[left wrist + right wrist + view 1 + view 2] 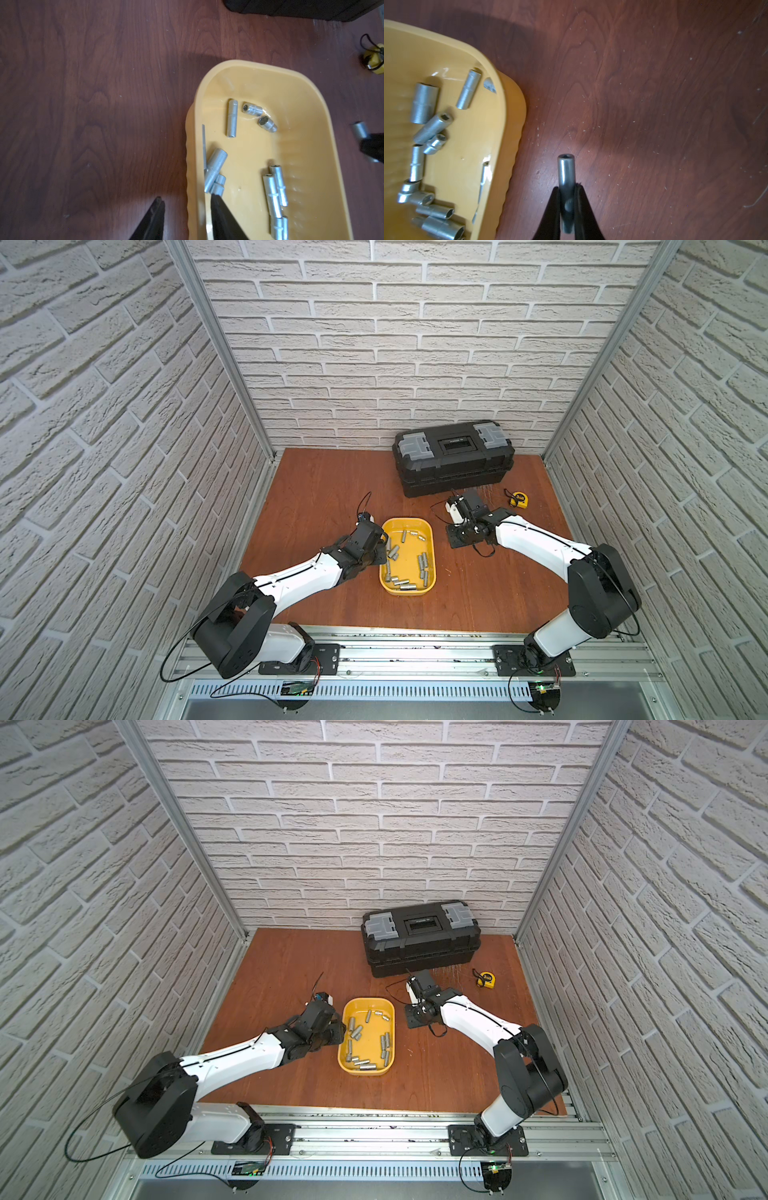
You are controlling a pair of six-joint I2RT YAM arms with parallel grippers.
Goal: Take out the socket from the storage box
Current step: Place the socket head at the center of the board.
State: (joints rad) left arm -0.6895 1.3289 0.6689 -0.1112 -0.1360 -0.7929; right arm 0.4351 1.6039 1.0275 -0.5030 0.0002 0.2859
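Note:
The yellow storage box [408, 520] [367, 1001] sits mid-table with several silver sockets [423, 565] [231, 118] lying loose in it. My left gripper [187, 197] [381, 549] is open and straddles the box's left wall [192, 166]: one fingertip [159, 200] is over the table outside, the other [214, 197] is inside, next to a short socket [218, 185]. My right gripper [568, 188] is shut on a dark steel socket [566, 168], held over bare table just right of the box rim [508, 104]. That held socket [359, 129] also shows in the left wrist view.
A large black toolbox [453, 456] [422, 936] with grey latches stands shut against the back wall. A small yellow tape measure [519, 499] [374, 59] lies to the right in front of it. Brick walls close in the wooden table [324, 497] on three sides.

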